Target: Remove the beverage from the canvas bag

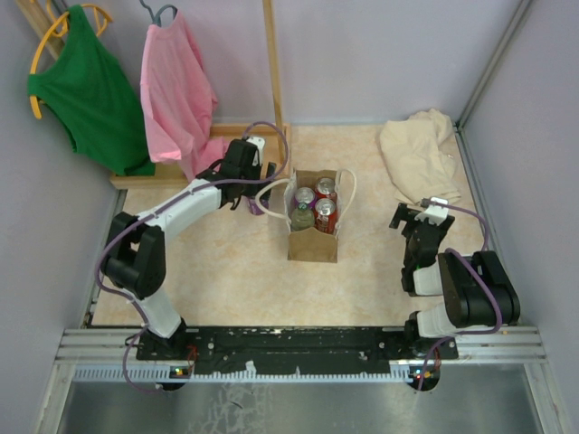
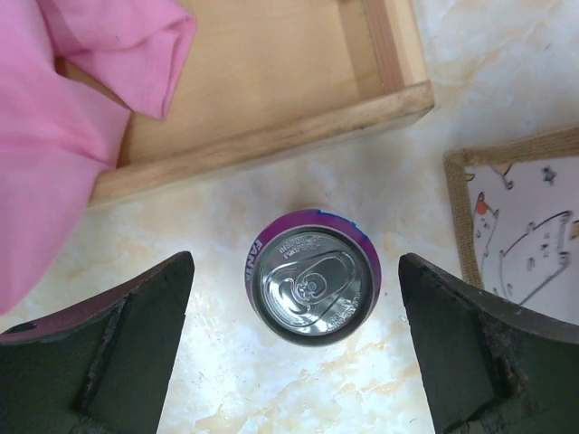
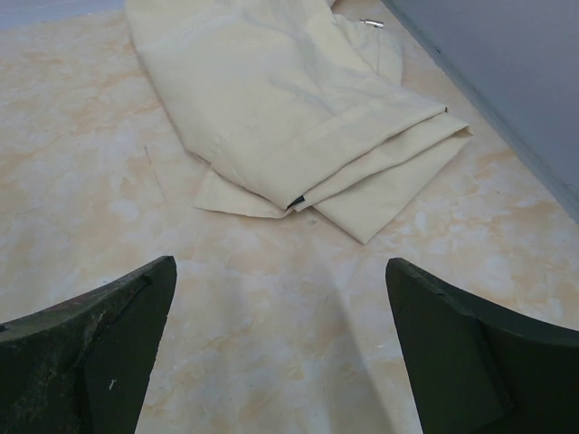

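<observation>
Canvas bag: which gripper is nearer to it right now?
Left. The left gripper is open over a purple can just left of the canvas bag; the right gripper sits farther off to its right, open, facing the beige cloth.

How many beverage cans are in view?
4: three upright in the canvas bag; one purple Fanta can on the table beside it, between the left fingers. More may be hidden deeper.

Tan-brown canvas bag [image 1: 312, 242], purple can [image 2: 313, 285], red cans [image 1: 326, 215], pink shirt [image 1: 176, 90], green shirt [image 1: 90, 95], beige cloth [image 1: 418, 155]
</observation>
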### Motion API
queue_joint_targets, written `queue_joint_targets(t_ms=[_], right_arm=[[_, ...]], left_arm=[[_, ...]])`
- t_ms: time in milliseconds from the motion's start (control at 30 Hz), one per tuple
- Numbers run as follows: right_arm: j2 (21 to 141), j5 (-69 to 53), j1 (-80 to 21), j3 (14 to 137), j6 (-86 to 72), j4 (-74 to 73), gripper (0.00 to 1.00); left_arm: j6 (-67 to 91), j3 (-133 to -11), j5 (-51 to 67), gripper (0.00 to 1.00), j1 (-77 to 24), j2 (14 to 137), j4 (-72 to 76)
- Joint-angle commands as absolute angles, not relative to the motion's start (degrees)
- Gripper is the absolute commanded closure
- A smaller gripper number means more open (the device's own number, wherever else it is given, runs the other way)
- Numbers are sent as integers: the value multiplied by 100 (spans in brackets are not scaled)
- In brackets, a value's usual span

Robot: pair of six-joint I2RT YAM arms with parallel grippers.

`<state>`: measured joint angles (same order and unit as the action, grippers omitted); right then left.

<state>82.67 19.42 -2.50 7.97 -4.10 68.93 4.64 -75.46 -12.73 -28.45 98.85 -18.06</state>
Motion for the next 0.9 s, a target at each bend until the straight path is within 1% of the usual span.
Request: queue_joint_targets(t_ms=[0, 100, 200, 333, 467, 700, 867], right_arm=[[8269, 2008, -276, 940, -417, 7137, 1], [8271, 2007, -281, 940, -420, 7137, 1], [8270, 2010, -279, 936, -417, 7137, 1], [8266, 2009, -277, 940, -417, 7137, 1], [8270, 2005, -281, 940, -421, 7137, 1], [8271, 2011, -277, 940, -418, 7137, 1], [8270, 2011, -280, 940, -422, 7137, 1]], left_arm=[[257, -8058, -1195, 0, -2831, 9391, -1955], [113, -8263, -1032, 1, -2903, 9020, -1873], [-191, -8427, -848, 4, -3061, 8579, -1776], [-833, -8640, -585, 7, -3559, 8159, -1756], [-1131, -8617, 129, 11, -3938, 7924, -1652], [-963, -7681, 760, 16, -4133, 7900, -1293], [-804, -6821, 1271, 17, -4260, 7718, -577]])
